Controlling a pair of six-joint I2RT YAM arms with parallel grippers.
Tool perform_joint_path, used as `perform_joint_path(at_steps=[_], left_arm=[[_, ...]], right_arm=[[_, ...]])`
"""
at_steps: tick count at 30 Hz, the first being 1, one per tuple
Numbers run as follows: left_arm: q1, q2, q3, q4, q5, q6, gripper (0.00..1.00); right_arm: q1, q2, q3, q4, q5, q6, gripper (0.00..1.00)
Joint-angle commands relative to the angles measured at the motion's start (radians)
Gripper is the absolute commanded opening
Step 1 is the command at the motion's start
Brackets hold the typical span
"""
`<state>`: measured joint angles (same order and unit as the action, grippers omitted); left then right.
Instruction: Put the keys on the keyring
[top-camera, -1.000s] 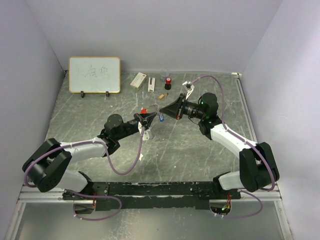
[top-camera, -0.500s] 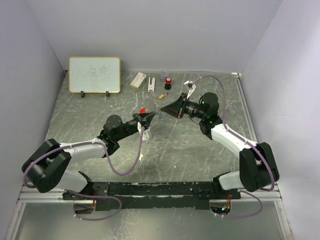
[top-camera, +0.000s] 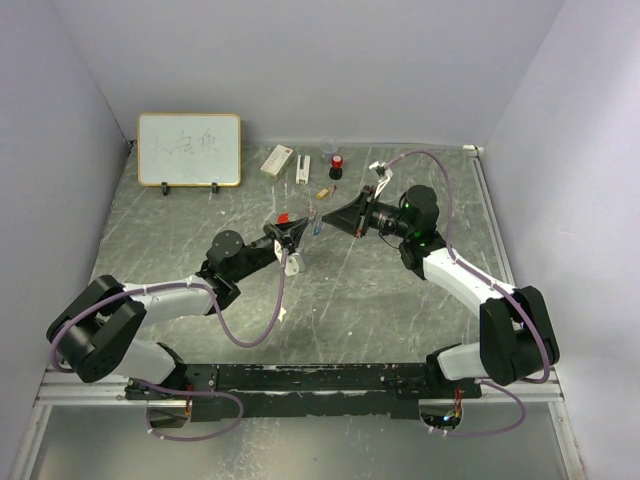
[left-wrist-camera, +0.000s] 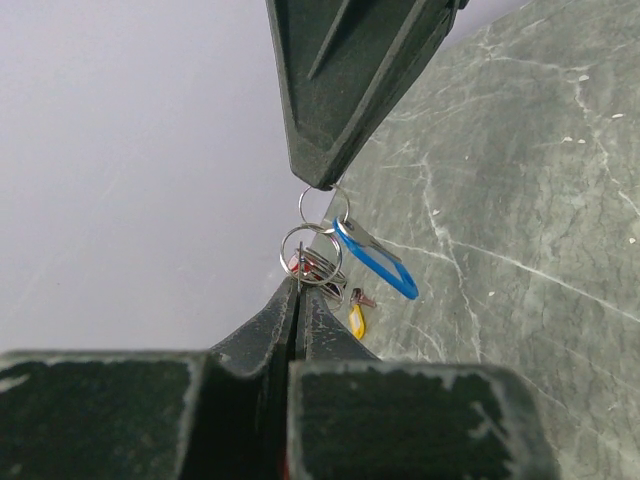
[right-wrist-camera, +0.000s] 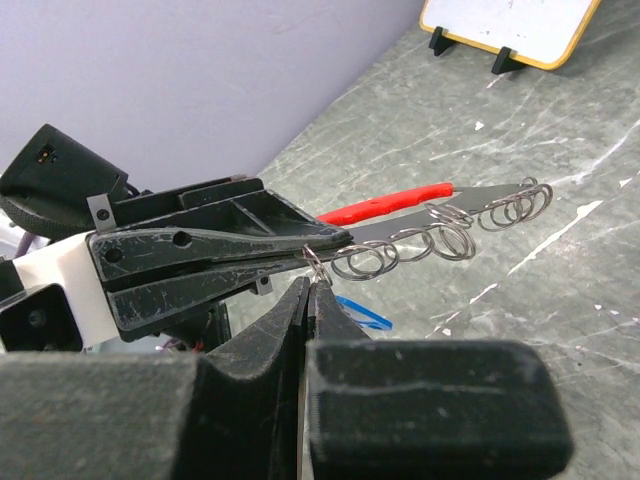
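My left gripper (left-wrist-camera: 300, 288) is shut on a silver ring of the keyring (left-wrist-camera: 312, 256). In the right wrist view the keyring is a row of silver rings (right-wrist-camera: 440, 240), sticking out from the left gripper (right-wrist-camera: 330, 240). My right gripper (right-wrist-camera: 313, 288) is shut on a small ring (right-wrist-camera: 314, 262) that meets the keyring's end ring. The blue key (left-wrist-camera: 378, 264) hangs from that small ring. Both grippers (top-camera: 296, 230) (top-camera: 324, 218) meet tip to tip above the table's middle. The tan-gold key (top-camera: 323, 192) lies on the table behind them.
At the back of the table stand a small whiteboard (top-camera: 189, 149), a white box (top-camera: 277, 160), a white clip-like piece (top-camera: 302, 168) and a red-and-black cylinder (top-camera: 336, 165). Purple-grey walls close in the back and both sides.
Both grippers have hardly moved, tips still together, holding the keyring and the blue key. Both stay shut.
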<state>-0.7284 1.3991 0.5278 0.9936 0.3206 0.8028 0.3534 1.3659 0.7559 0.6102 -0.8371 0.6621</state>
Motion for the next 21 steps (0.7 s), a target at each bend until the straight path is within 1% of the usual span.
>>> perform_joint_path(at_steps=[1, 11, 21], left_arm=[[-0.007, 0.011, 0.015, 0.076, -0.025, -0.018, 0.07], [-0.007, 0.013, 0.012, 0.11, -0.058, -0.05, 0.07], [-0.006, 0.015, 0.017, 0.139, -0.054, -0.082, 0.07]], right_arm=[[-0.008, -0.028, -0.013, -0.006, 0.008, -0.001, 0.0], [-0.01, -0.032, -0.02, -0.025, 0.031, -0.01, 0.0], [-0.013, -0.009, -0.027, -0.014, 0.03, -0.006, 0.0]])
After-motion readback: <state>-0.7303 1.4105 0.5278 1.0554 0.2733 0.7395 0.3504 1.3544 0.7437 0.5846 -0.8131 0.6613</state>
